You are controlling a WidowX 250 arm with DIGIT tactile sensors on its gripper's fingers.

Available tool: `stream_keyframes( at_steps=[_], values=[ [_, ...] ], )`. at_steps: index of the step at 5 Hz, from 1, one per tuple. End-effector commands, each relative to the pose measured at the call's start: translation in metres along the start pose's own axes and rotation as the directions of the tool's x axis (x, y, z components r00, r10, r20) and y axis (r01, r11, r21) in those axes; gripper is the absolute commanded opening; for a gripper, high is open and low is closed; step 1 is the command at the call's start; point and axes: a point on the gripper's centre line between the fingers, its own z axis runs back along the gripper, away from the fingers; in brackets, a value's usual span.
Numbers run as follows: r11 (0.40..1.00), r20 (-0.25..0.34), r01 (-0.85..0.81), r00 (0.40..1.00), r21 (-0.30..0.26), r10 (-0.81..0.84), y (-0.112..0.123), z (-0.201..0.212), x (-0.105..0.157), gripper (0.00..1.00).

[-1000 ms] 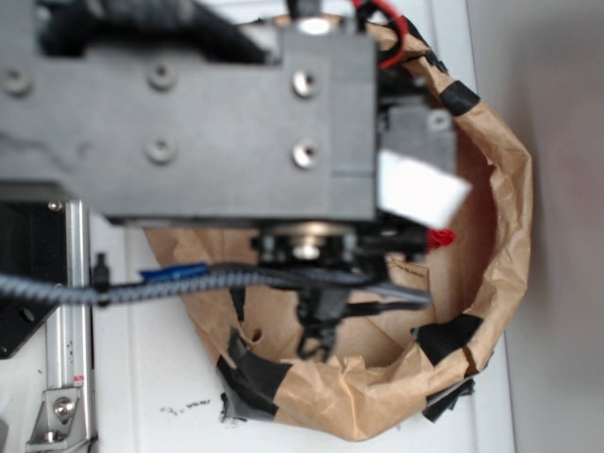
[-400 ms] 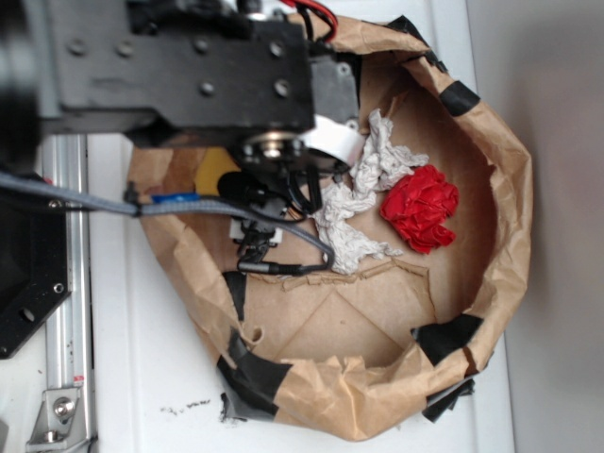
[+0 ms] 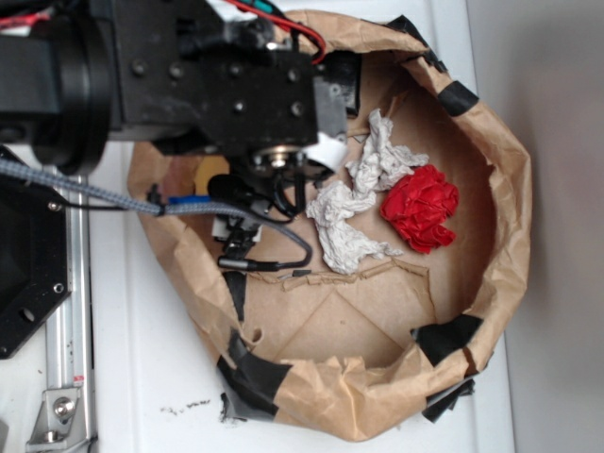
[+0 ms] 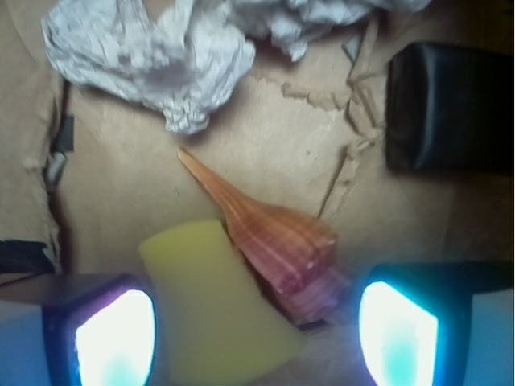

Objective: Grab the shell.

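In the wrist view the shell [image 4: 273, 241] lies on the brown paper floor. It is orange-tan and ribbed, with its long pointed tip aimed up-left toward the crumpled white paper [image 4: 153, 56]. A yellow sponge wedge [image 4: 217, 310] rests against the shell's left side. My gripper [image 4: 256, 338] is open. Both glowing fingertips [image 4: 398, 334] straddle the sponge and the shell's wide end without touching either. In the exterior view the black arm [image 3: 217, 85] hides the shell and the fingers. Only a bit of the sponge [image 3: 212, 172] shows.
Everything sits inside a brown paper bowl [image 3: 510, 189] patched with black tape [image 4: 451, 104]. Right of the arm lie the white crumpled paper [image 3: 354, 212] and a red crumpled ball [image 3: 422, 208]. A grey cable [image 3: 274, 231] loops below the wrist.
The arm has swung left across the bowl, uncovering the white paper and the red ball. It now hangs over the bowl's left part.
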Motion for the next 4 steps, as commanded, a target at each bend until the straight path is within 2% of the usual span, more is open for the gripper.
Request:
stream_keyframes(
  at_steps=[1,2,3,4],
  values=[
    [0.955,0.079,-0.292,0.952,-0.048,0.295,0.026,0.014,0.017,1.00],
    [0.963,0.068,-0.270,0.960,-0.027,0.271,0.030,0.005,0.024,1.00],
    [0.965,0.082,-0.262,0.961,-0.029,0.264,0.030,-0.009,0.029,1.00],
    [0.983,0.046,-0.173,0.983,-0.062,0.176,0.022,-0.027,0.023,1.00]
  ],
)
